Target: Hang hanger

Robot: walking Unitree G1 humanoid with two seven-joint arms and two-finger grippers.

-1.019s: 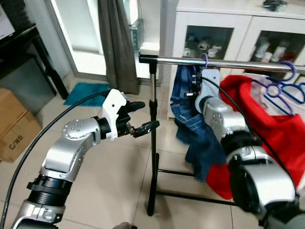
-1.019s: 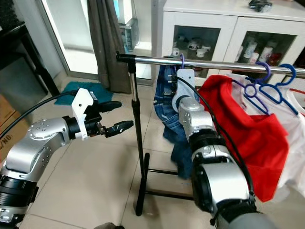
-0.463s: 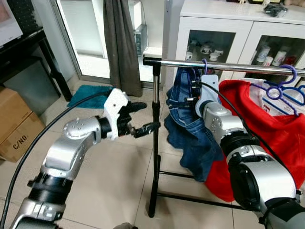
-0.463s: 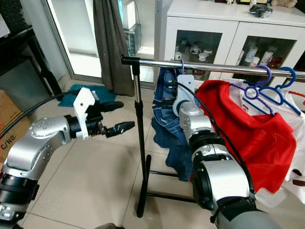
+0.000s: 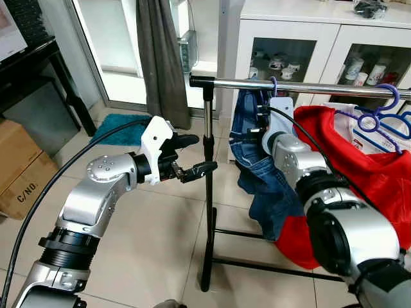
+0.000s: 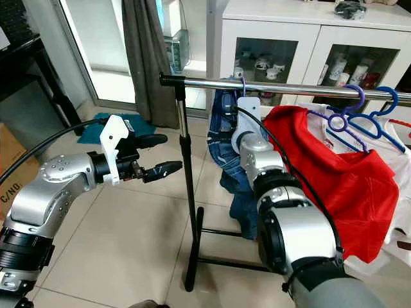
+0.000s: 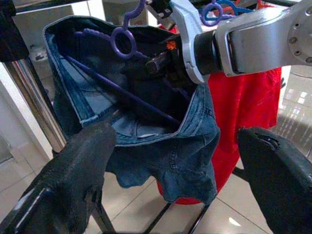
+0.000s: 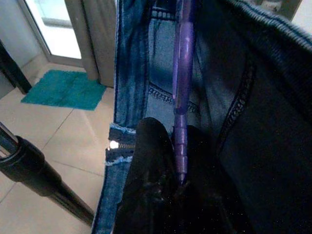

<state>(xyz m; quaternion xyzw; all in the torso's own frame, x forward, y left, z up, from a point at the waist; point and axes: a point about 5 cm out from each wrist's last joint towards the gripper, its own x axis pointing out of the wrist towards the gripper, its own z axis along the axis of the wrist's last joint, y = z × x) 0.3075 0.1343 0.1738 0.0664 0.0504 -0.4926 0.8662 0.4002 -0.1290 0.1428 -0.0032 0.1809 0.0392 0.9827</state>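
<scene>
Already the purple hanger point(image 8: 181, 97) with the blue jeans point(image 5: 260, 170) has its hook over the silver rail point(image 5: 302, 87), in the upper middle. The right gripper point(image 8: 170, 161) pinches the hanger bar; letting go is left. The left gripper point(image 5: 191, 156) waits wide open, middle left.

Pale tiled floor point(image 5: 148, 244); a white glass-door cabinet point(image 5: 302, 38) holding cups stands at the back, beside a grey curtain point(image 5: 159, 58), a bright doorway point(image 5: 106, 45) and a teal mat point(image 5: 119, 125)
</scene>
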